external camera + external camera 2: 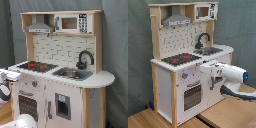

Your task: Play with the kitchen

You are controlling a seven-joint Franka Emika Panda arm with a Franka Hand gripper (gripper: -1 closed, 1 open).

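**Caller:** Right, where are you and where is the kitchen [188,60]?

**Arm:** It stands upright on the wooden floor against the grey curtain, seen in both exterior views. I'm reaching in at counter height, across its front face. My gripper [212,75] sits just before the front panel, near the knobs [184,76] and above the oven door [192,96].

**Caller:** Fingers wide or narrow?

**Arm:** Honestly, I cannot tell. My white wrist housing covers that end in the second exterior view, and the first exterior view catches only a sliver of me at its left edge.

**Caller:** Why hold there?

**Arm:** My guess: the knobs and oven handle are the parts of this toy that move, and they all lie on the front. Coming in level with the counter edge keeps me clear of the stovetop [180,59] above.

**Caller:** What does each camera give you?

**Arm:** The second exterior view shows my whole forearm with its blue ring, and how close I am to the panel. It also shows the hood [177,21] from the stove side. The first exterior view looks from the other corner: the sink [72,74] and black faucet [85,58] are plain there, so is the microwave [70,23] on the top shelf, and a lower cabinet door with a dark panel that my arm blocks in the other picture.

**Caller:** Touching anything?

**Arm:** Near, certainly; contact I can't confirm.
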